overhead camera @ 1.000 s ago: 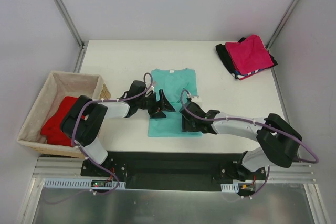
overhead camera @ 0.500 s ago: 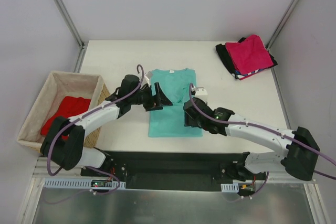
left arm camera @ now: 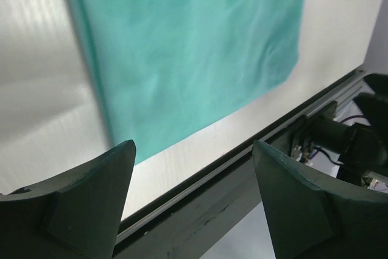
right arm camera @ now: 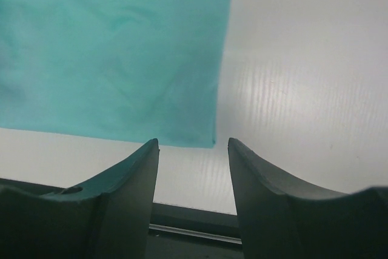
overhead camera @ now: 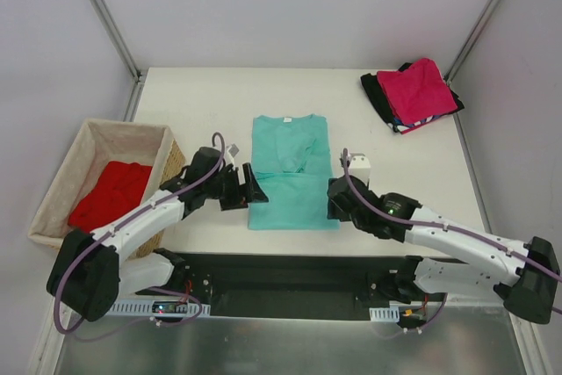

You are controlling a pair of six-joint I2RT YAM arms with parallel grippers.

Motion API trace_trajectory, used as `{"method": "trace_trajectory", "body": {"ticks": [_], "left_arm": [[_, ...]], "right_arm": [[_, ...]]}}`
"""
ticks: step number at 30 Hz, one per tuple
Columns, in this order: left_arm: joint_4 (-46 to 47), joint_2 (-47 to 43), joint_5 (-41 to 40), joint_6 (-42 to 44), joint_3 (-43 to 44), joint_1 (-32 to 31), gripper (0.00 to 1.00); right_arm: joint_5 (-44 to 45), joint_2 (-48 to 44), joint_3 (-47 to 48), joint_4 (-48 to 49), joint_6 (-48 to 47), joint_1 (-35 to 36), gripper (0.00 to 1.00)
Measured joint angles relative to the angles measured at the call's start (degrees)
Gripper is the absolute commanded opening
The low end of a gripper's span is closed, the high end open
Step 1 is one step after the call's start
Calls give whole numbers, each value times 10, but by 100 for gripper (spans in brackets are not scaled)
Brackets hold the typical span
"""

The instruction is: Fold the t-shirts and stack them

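Two arms reach in from the bottom of the frame toward the teal-green t-shirt (overhead camera: 291, 173), which lies flat in the middle of the white table (overhead camera: 202, 94). Its sides are folded in to make a long rectangle, with the collar toward the top of the picture.

The left gripper (overhead camera: 250, 189) sits just beside the shirt's lower left corner. In its wrist view the fingers (left arm camera: 91, 198) stand wide apart with nothing between them, and the teal cloth fills the upper middle of that view, beyond the tips.

The right gripper (overhead camera: 336, 201) sits just beside the lower right corner. Its jaws are parted about halfway and hold nothing. In its wrist view the shirt's corner (right arm camera: 209, 141) shows just above the gap, in the left half of the frame. Neither gripper touches the table.

In the upper right of the top view a small pile rests near the table's corner. The magenta-pink t-shirt (overhead camera: 421, 90) is on top, the black t-shirt (overhead camera: 378, 94) is beneath it, and a striped edge (overhead camera: 411, 126) peeks out at the near side. At the left, the wicker basket (overhead camera: 97, 125) holds the bright red t-shirt (overhead camera: 112, 195), crumpled.
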Motion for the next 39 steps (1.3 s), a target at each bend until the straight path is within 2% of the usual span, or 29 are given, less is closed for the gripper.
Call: {"method": "trace_trajectory", "body": {"ticks": [10, 23, 30, 39], "left_arm": [[-48, -100, -16, -22, -122, 0, 78], [-43, -80, -30, -31, -132, -1, 78], [4, -57, -21, -35, -134, -1, 74], [172, -11, 31, -84, -188, -1, 64]], "right_arm": [[6, 52, -101, 16, 29, 0, 52], [-21, 126, -117, 87, 42, 1, 52], [-21, 127, -117, 91, 41, 1, 52], [-21, 118, -117, 89, 42, 1, 52]]}}
